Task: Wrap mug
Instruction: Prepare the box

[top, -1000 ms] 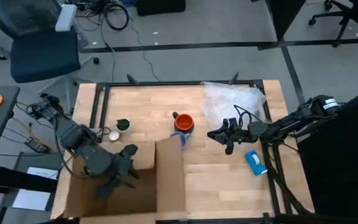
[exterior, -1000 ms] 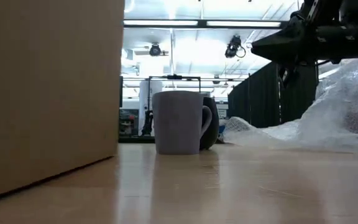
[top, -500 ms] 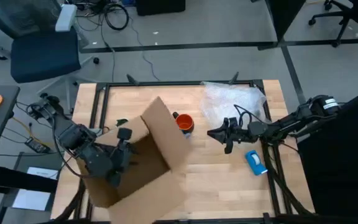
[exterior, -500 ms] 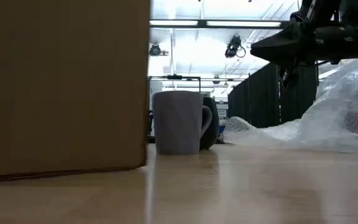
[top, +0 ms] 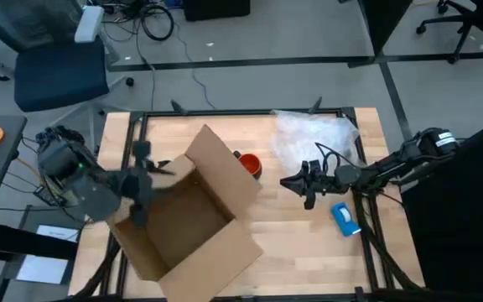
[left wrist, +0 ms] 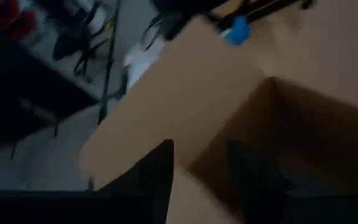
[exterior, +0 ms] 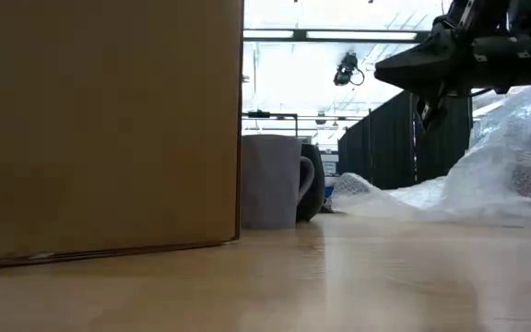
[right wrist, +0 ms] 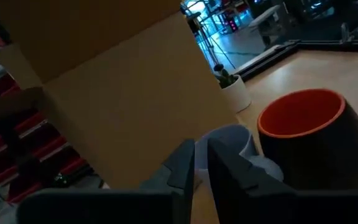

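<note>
a: nearest the low camera, the big brown cardboard box [exterior: 104,124] has slid across since 0.5 s ago and now hides part of the pale grey mug [exterior: 275,182].

b: who moved it?

a: the left gripper [top: 141,180], fingers spread open and pushing against the box, swung it round.

b: and the small round orange-red mug [top: 251,164]?

a: mid-table, just beyond the box's corner, unwrapped. the right gripper [top: 296,181] hovers near it, fingers pressed nearly together, holding nothing. the crumpled clear bubble wrap [top: 313,138] lies farther back, so wrapping hasn't begun.
</note>
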`<state>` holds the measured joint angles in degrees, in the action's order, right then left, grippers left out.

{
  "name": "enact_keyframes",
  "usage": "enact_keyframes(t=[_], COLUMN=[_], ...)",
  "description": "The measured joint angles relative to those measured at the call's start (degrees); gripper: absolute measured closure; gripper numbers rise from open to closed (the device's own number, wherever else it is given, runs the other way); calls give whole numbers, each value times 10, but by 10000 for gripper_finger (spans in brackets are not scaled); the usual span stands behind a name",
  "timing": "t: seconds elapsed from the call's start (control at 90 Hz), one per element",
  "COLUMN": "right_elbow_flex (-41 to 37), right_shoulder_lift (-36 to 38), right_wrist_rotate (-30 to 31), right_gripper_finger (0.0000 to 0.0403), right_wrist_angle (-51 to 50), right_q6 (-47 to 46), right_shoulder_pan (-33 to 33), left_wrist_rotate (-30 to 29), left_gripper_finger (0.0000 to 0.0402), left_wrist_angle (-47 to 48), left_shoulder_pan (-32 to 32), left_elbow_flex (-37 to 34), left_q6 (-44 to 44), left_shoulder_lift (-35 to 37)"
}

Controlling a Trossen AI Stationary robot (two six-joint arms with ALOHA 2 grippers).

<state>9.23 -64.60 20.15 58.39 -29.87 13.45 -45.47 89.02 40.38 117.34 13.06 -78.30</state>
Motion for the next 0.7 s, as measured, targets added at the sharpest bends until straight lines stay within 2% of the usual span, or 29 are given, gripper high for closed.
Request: enact_keyframes(t=[0.3, 0.456, 0.522, 0.6, 0.7], right_elbow_flex=[0, 0, 0, 0, 0], right_shoulder_lift=[0, 0, 0, 0, 0], right_wrist_rotate=[12, 13, 13, 13, 13], right_gripper_finger=[382, 382, 382, 382, 382], right_wrist_angle=[-2, -2, -2, -2, 2], right_q6=[6, 10, 10, 10, 10], right_shoulder_pan=[-8, -19, -20, -20, -20], left_wrist_rotate=[14, 58, 98, 162, 220], left_gripper_finger=[253, 236, 228, 223, 222], left_wrist_angle=[8, -9, -42, -78, -87], left_shoulder_pan=[-74, -129, -154, -188, -262], left_elbow_flex=[25, 20, 20, 20, 29], left_q6=[59, 66, 23, -70, -134], left_shoulder_lift=[3, -1, -1, 0, -1])
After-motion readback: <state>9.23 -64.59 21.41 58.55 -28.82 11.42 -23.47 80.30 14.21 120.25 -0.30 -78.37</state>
